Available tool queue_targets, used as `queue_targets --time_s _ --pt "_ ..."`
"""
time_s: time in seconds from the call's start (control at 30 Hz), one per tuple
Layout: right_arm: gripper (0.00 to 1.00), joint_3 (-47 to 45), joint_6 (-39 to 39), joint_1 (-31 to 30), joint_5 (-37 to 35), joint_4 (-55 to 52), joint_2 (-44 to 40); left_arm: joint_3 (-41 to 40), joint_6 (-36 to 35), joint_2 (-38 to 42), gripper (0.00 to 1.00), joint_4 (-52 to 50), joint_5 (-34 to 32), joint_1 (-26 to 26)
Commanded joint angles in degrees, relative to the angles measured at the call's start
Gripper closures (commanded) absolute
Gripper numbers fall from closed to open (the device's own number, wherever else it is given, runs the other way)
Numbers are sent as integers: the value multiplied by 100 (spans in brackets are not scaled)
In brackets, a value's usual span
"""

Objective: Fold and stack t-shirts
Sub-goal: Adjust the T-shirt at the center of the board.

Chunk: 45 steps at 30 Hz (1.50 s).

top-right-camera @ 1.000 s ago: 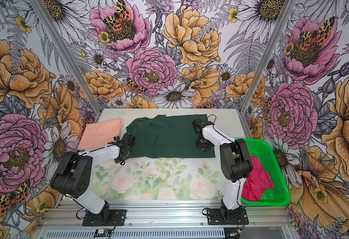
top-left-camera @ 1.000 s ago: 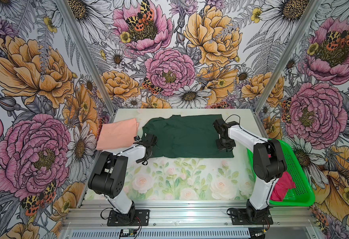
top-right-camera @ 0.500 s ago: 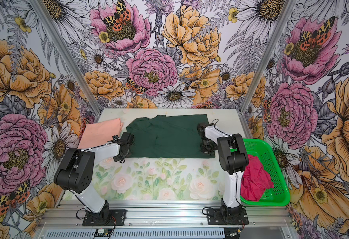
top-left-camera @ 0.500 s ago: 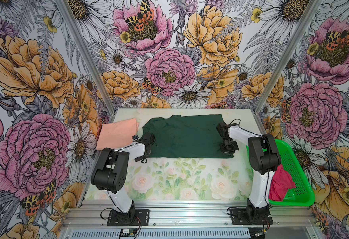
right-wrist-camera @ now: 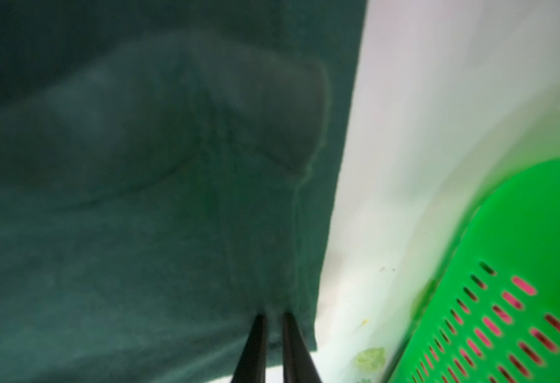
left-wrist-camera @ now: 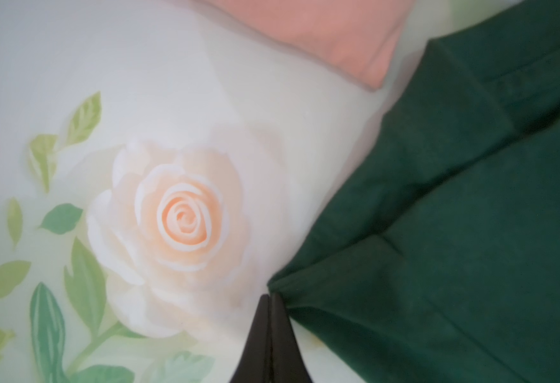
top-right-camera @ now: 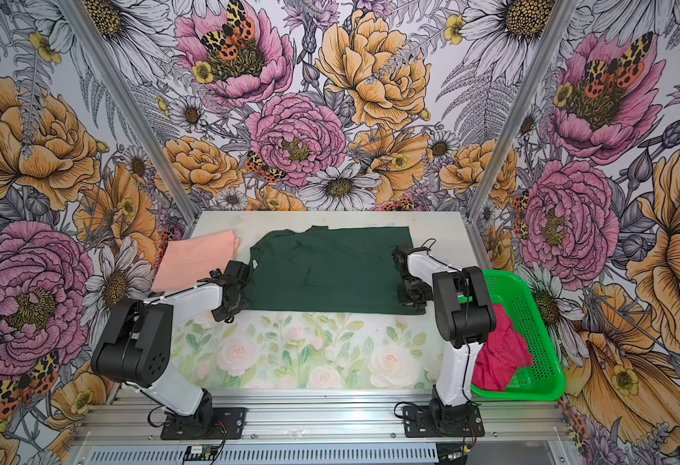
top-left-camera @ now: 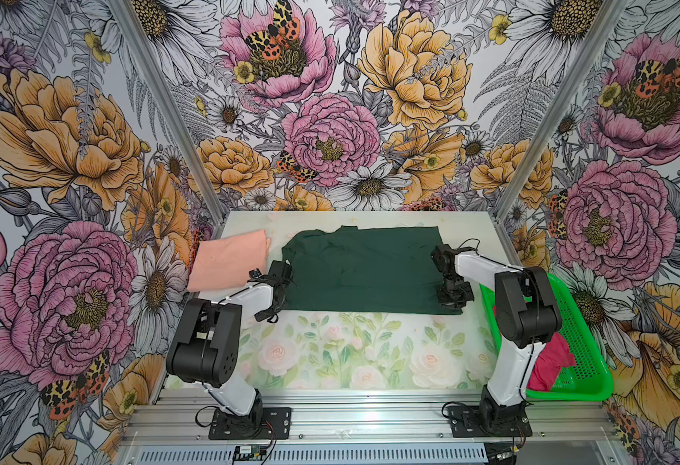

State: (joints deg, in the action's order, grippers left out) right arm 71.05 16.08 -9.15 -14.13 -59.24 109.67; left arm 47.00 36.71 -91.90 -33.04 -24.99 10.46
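A dark green t-shirt [top-left-camera: 362,269] [top-right-camera: 330,269] lies spread flat at the back middle of the table. My left gripper [top-left-camera: 278,306] [top-right-camera: 234,306] is at its near left corner. In the left wrist view the left gripper [left-wrist-camera: 269,296] is shut, and the green t-shirt [left-wrist-camera: 454,232] puckers at its tips. My right gripper [top-left-camera: 453,300] [top-right-camera: 413,300] is at the near right corner. In the right wrist view the right gripper [right-wrist-camera: 273,315] pinches the green cloth [right-wrist-camera: 139,199] just inside its hem. A folded peach t-shirt [top-left-camera: 229,261] [top-right-camera: 195,259] [left-wrist-camera: 321,33] lies at the back left.
A bright green perforated basket [top-left-camera: 572,392] [top-right-camera: 531,392] [right-wrist-camera: 520,232] stands at the table's right edge. A crumpled crimson t-shirt [top-left-camera: 552,362] [top-right-camera: 499,354] lies in it, partly behind my right arm. Flowered walls close in the table on three sides.
My right gripper has moved nearer along the green t-shirt's right edge to its near corner, and that arm's elbow has swung toward the basket. The left gripper has stayed at the near left corner.
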Motion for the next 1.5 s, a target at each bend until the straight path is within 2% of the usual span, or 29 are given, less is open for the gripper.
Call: queue_targets --time_s 0.0,0.17,0.23,0.3,0.33,0.4,0.5,0.57,0.67,0.7,0.73,0.77,0.8,0.83,0.87,0.9,0.93,1.0,1.2,1.3,1.47 --pt "86 -439 121 89 249 -539 176 -179 87 363 100 -169 73 -89" --pt "81 -481 221 50 255 -721 -347 -109 180 1015 100 -356 138 50" --pt "66 -413 318 41 147 -762 -706 5 164 1291 93 -362 334 79" --pt "49 -256 378 42 118 -760 -1189 204 125 1532 81 -354 577 107" --pt "45 -147 399 45 129 -742 -1425 339 50 1598 74 -352 685 131" --pt "31 139 399 60 158 -547 -1936 814 -272 1566 64 -354 842 210" --pt "9 579 308 145 324 -170 -2357 1611 -667 1163 59 -353 921 226" --pt "6 989 163 262 524 -37 -2251 2127 -742 740 60 -345 994 82" --pt "7 1795 142 440 540 -53 -1615 2872 -784 -75 61 -156 830 -48" --pt "11 2048 140 474 569 -37 -1349 3202 -899 -470 62 -57 935 -69" --pt "20 2220 158 483 600 -54 -1143 3534 -985 -856 64 -69 1070 -87" --pt "35 2451 167 484 786 -114 -888 3969 -1038 -1315 72 -137 1414 -110" --pt "50 2547 118 475 1170 -162 -705 4433 -920 -1782 86 -438 1863 -151" --pt "58 2546 76 463 1555 -214 -587 4796 -770 -2093 100 -837 2291 -179" --pt "67 2441 43 422 1792 -285 -528 5023 -737 -2315 100 -1086 2914 -178" --pt "71 2194 43 342 1746 -295 -565 4946 -640 -2362 100 -1122 3403 -140" --pt "72 1908 102 260 1541 -286 -653 4731 -556 -2291 100 -1096 3511 -48" --pt "72 1186 251 0 1103 -245 -966 4100 -632 -1976 100 -1065 3241 283" --pt "70 -248 487 -251 965 -10 -1683 2446 -567 -736 100 -1065 2786 929" --pt "70 -532 502 -303 936 33 -1563 1938 -478 -656 100 -1059 2614 967" --pt "70 -763 493 -355 969 461 -1027 1589 -438 -1044 100 -956 1929 978"
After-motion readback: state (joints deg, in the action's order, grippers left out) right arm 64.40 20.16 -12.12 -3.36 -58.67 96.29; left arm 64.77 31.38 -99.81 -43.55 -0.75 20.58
